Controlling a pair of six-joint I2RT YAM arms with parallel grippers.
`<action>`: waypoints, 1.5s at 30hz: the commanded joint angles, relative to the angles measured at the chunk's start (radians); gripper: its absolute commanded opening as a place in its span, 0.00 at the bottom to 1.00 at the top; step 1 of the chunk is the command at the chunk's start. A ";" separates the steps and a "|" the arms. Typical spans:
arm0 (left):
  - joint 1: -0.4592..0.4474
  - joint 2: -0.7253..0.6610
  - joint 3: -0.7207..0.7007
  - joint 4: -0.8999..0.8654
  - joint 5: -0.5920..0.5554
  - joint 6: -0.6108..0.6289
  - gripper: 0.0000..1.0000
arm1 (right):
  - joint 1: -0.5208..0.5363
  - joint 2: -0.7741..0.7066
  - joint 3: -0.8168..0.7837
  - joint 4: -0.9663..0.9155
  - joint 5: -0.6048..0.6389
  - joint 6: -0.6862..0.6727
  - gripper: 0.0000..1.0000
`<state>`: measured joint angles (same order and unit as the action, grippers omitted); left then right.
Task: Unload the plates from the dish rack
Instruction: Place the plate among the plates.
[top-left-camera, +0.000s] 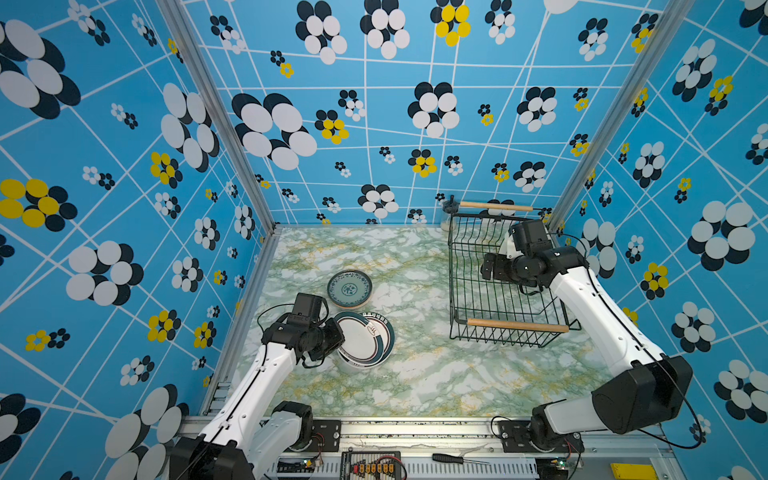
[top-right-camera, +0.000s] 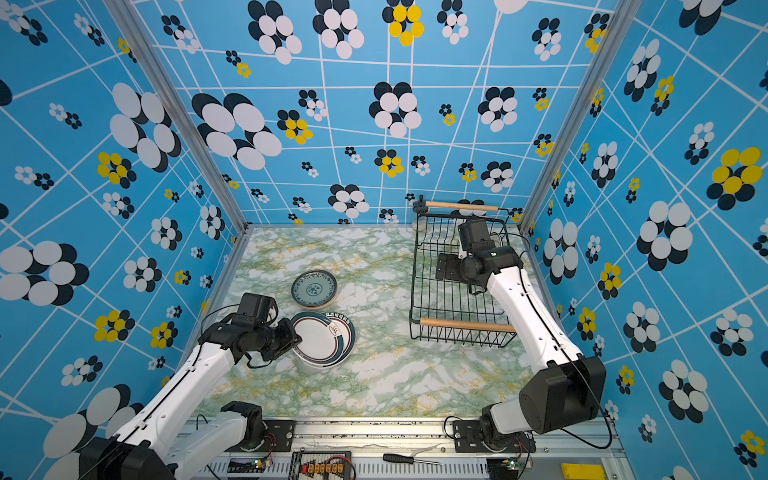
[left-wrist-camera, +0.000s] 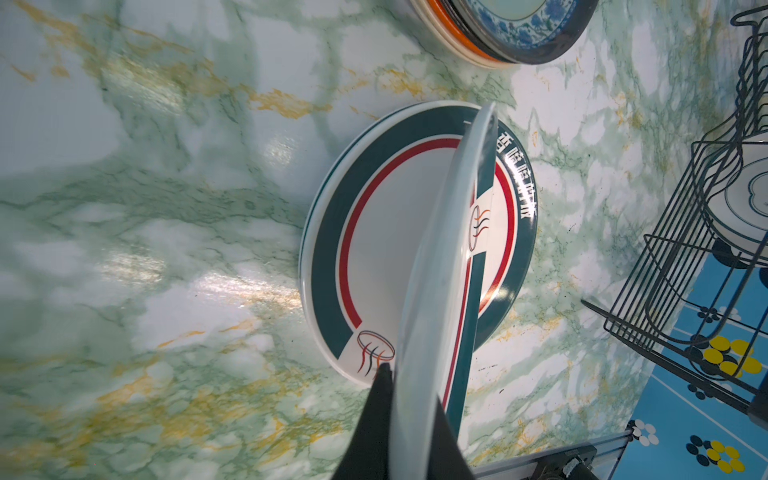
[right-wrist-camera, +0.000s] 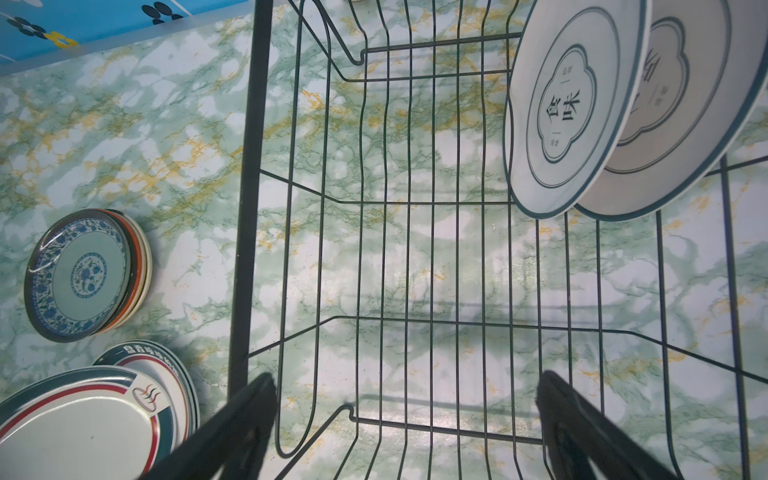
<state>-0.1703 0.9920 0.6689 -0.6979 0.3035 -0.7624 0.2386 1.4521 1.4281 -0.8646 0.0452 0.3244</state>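
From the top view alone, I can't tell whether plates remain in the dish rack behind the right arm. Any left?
Observer: Yes. The right wrist view shows two white emblem-centred plates standing on edge in the dish rack.
Operator: Is either one gripped?
Observer: No, the right gripper is open, apart from both.
Operator: And the left arm's plate?
Observer: Yes. The left gripper is shut on the rim of the teal-rimmed plate, above the stack.
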 joint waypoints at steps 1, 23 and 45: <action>0.004 0.014 -0.035 -0.028 -0.038 -0.005 0.15 | -0.005 0.013 0.006 -0.010 -0.018 -0.017 0.99; 0.003 0.100 -0.088 0.098 -0.033 0.013 0.27 | -0.005 0.016 0.016 -0.016 -0.033 -0.019 0.99; -0.053 0.189 0.020 0.045 -0.085 0.048 0.73 | -0.005 0.019 0.009 -0.034 -0.018 -0.041 0.99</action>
<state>-0.2096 1.1839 0.6434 -0.6197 0.2550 -0.7322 0.2386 1.4601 1.4281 -0.8650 0.0208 0.3058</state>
